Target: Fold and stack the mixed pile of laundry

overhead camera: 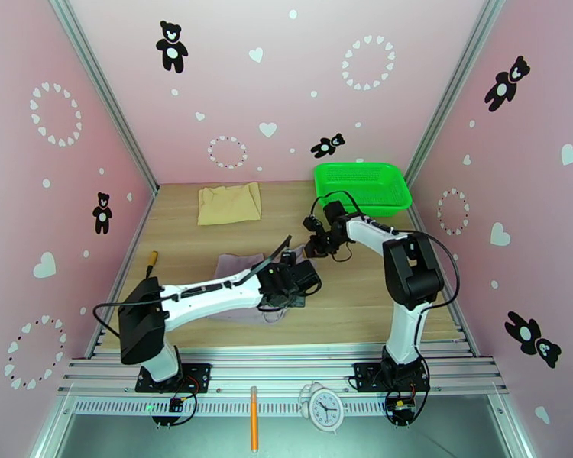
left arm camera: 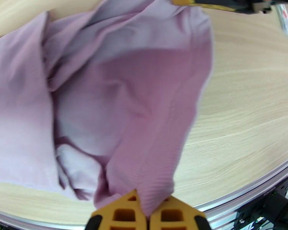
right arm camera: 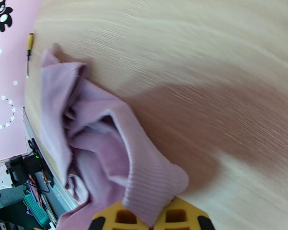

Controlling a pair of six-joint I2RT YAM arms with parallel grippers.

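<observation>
**Both claws on the lilac garment; tan piece parked far left**

Bench (overhead camera: 363, 307): wood top, work going on mid-bench.

Lilac garment (left arm camera: 136, 96): bunched at mid-bench. Part of it lies on the wood to the left and part is lifted off it. Ribbed edges run up into both claws. Judgement: it is held at two points so it can be drawn out flat for a fold. No clean fold is visible yet.

Green basket (overhead camera: 393, 194): far right corner, well apart from the cloth, probably set there to leave folding room.

Tan cloth (overhead camera: 228, 204): far left, lying flat and roughly squared, apart from the garment. It reads as the folded base of the stack.

Left claw (left arm camera: 148, 212): closed, pinching a ribbed edge of the garment between its yellow fingers.

Right claw (right arm camera: 148, 216): closed likewise on another ribbed end, just right of the left claw.

Screwdriver (right arm camera: 28, 48): by the left bench edge, clear of both arms.
</observation>
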